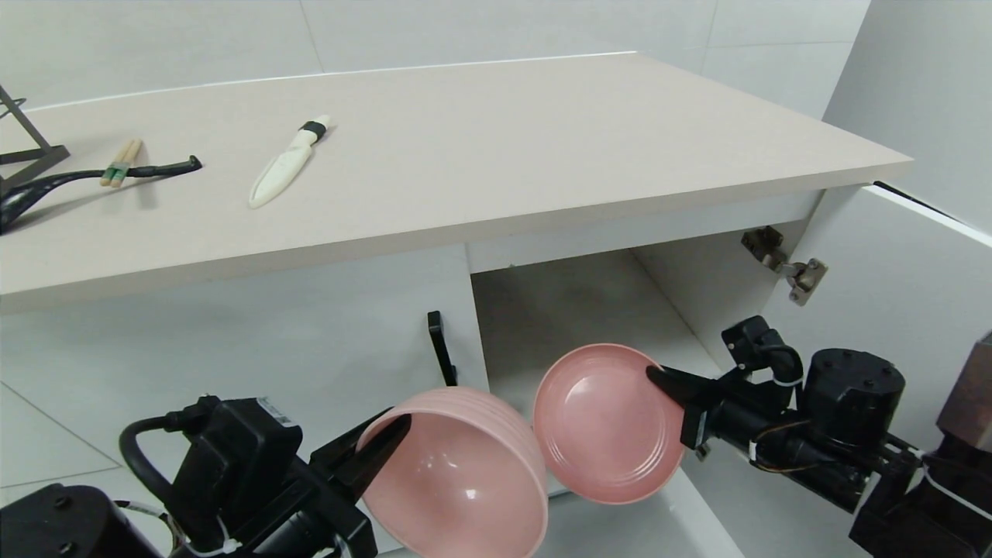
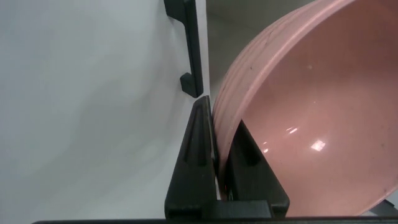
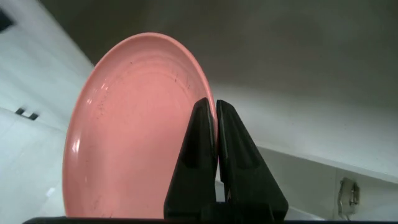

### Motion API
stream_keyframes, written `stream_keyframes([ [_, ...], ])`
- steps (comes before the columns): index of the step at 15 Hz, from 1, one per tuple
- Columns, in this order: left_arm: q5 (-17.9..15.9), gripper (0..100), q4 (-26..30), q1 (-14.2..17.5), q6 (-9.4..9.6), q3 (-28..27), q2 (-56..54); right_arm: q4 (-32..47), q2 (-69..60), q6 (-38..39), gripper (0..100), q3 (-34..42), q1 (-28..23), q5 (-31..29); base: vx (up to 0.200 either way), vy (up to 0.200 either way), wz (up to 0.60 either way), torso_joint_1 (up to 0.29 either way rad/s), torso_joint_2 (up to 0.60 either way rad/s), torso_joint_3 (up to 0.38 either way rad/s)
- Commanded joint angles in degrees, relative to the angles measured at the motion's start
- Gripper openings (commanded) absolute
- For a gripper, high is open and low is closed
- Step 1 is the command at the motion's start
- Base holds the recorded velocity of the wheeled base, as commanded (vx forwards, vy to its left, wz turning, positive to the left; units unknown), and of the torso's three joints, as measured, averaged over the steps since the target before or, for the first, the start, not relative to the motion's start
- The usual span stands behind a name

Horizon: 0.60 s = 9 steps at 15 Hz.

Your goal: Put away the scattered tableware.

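Pink ribbed bowl (image 1: 465, 480), tipped on its side, and pink plate (image 1: 601, 422), on edge just beside it, both below the countertop's (image 1: 542, 139) front edge. On the countertop: cream sheathed knife (image 1: 285, 164), lying flat; wooden chopsticks (image 1: 120, 163) resting across a black utensil (image 1: 101, 177).

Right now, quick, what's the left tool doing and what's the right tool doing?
Left tool: closed on the rim of the pink bowl.
Right tool: closed on the rim of the pink plate.

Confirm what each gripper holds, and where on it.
The left gripper pinches the pink bowl by its rim; the right gripper pinches the pink plate by its rim.
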Motion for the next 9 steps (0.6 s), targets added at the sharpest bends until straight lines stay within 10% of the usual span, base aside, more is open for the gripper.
stream_keyframes([
  [1, 0.0, 0, -0.1, 0.0, 0.08, 0.0, -0.4, -0.1, 4.8, 0.8, 0, -3.1, -0.1, 0.0, 0.0, 0.0, 0.0, 0.0, 0.0, 0.0],
  [9, 0.0, 0, -0.1, 0.0, 0.08, 0.0, -1.0, -0.1, 14.8, 7.8, 0, -16.1, -1.1, -3.9, 0.0, 0.0, 0.0, 0.0, 0.0, 0.0],
])
